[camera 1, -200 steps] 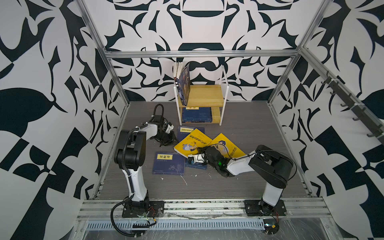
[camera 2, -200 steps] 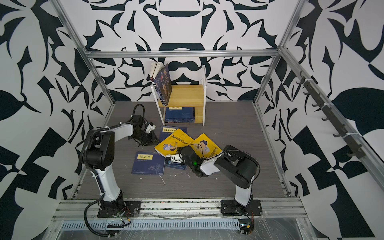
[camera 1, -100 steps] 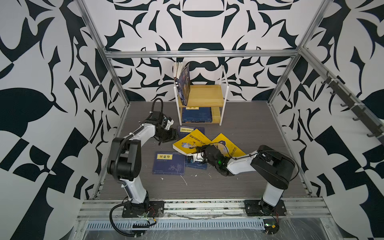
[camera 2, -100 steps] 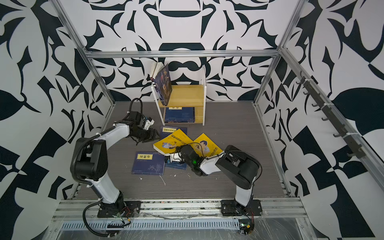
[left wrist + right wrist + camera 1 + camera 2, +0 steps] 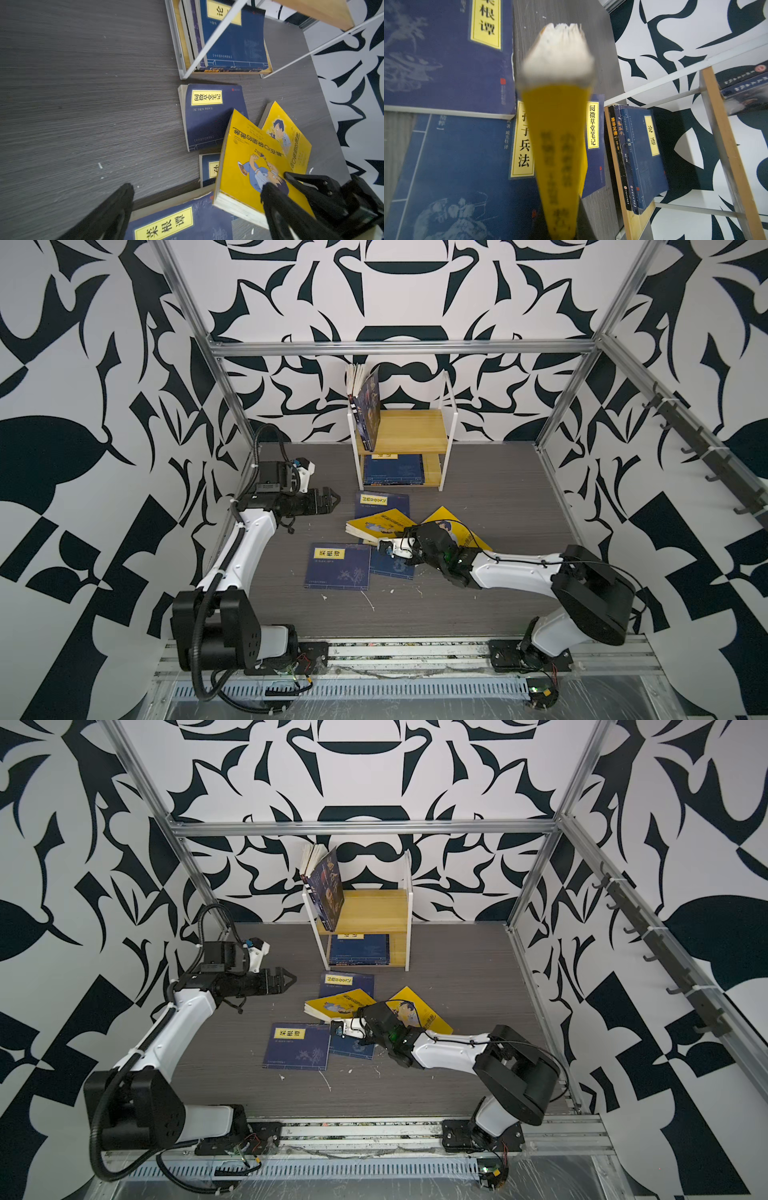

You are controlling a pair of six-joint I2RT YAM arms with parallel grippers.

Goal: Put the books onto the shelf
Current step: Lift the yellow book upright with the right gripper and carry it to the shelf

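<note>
Ahead of the wide-open left jaws, grey wood-grain tabletop lies bare up to a navy paperback with yellow label. Beyond, stacked navy books fill the lower tier of the white-framed wooden shelf; its upper board is free beside a leaning dark blue book. A tilted yellow paperback fills the right jaws; navy paperbacks crowd beneath.
</note>
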